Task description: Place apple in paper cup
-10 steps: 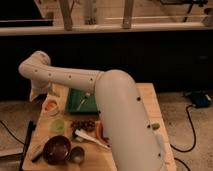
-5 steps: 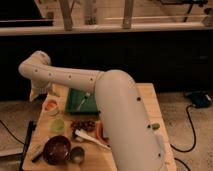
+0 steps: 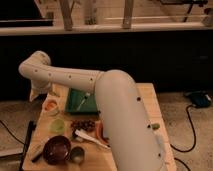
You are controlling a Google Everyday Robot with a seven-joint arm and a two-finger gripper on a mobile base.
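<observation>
Orange-red apple (image 3: 50,105) already sits inside the white paper cup (image 3: 50,108) on the wooden tabletop (image 3: 150,100), just beyond the pale green cup (image 3: 58,124); gripper (image 3: 36,93) hangs just above-left of the paper cup, jaws open and empty, so placement looks done and only withdrawal remains.

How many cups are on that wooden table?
3, though the arm may hide more: the paper cup at the table's left edge with the apple in it, just below the gripper; the green cup nearer; the metal cup beside the brown bowl.
</observation>
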